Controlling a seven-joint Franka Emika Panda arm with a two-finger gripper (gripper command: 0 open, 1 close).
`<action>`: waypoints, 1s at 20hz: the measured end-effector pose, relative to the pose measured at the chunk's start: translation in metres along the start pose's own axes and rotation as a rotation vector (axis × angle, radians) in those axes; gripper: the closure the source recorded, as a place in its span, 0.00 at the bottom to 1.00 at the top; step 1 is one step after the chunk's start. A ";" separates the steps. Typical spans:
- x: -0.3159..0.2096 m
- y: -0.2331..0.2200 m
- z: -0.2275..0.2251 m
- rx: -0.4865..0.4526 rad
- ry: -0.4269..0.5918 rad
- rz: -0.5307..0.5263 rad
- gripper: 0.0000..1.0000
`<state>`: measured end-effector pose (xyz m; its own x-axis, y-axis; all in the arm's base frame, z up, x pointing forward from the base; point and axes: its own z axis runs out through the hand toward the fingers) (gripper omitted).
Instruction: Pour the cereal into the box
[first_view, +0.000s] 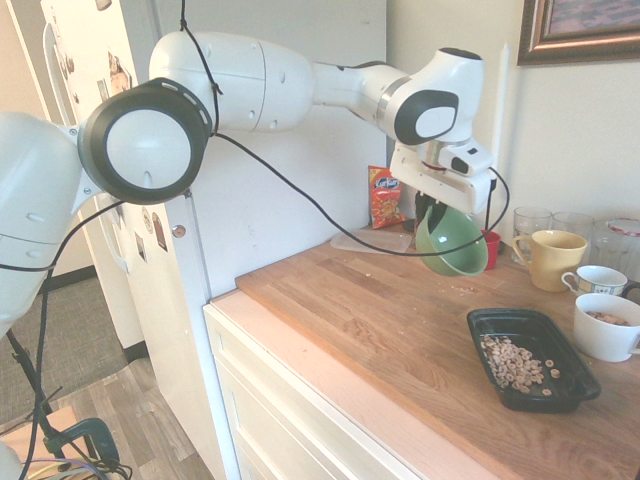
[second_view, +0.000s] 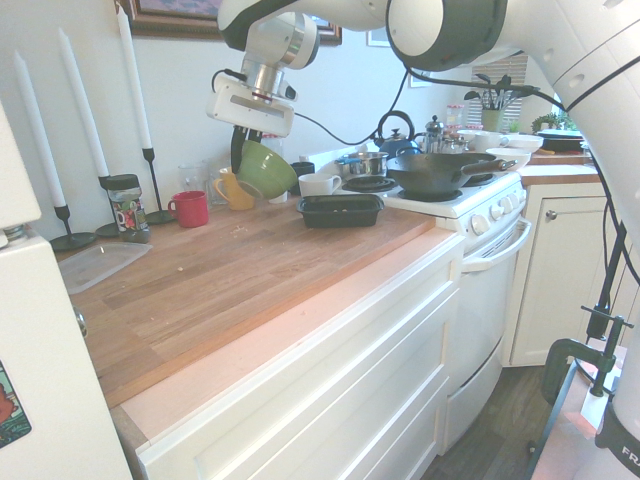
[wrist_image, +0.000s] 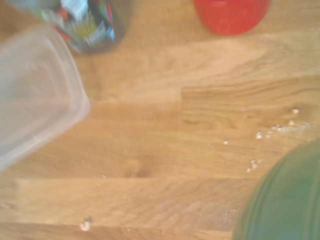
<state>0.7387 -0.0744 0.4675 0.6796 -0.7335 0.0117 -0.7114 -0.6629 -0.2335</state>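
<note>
Claw (first_view: 432, 210): clamped on the rim of the green bowl (first_view: 455, 245), which is held tilted above the surface (first_view: 350, 290), on the fridge side of the box (first_view: 548, 402).
Cereal (first_view: 512, 363): heaped inside the box, mostly toward one side; the pour is judged to be done.
Bowl: if the grip is loosened at this height, a drop could be caused, as it is held by its edge only. Any pieces hidden inside could be spilled short of the box by more tilting.
Red mug (second_view: 189, 208): set on the fridge side of the box, near the bowl; it could be knocked by a low, sideways set-down.
White mug (first_view: 605, 330): placed just beside the box; it could be bumped if the bowl is swung back there.
</note>
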 end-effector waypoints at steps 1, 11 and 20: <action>-0.013 -0.012 0.007 -0.030 0.022 -0.013 1.00; -0.110 -0.048 0.079 -0.249 0.335 -0.082 1.00; -0.167 -0.032 0.143 -0.313 0.368 -0.128 1.00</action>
<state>0.6737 0.0908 0.3343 0.6971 -0.6101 0.3764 -0.6840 -0.7233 0.0943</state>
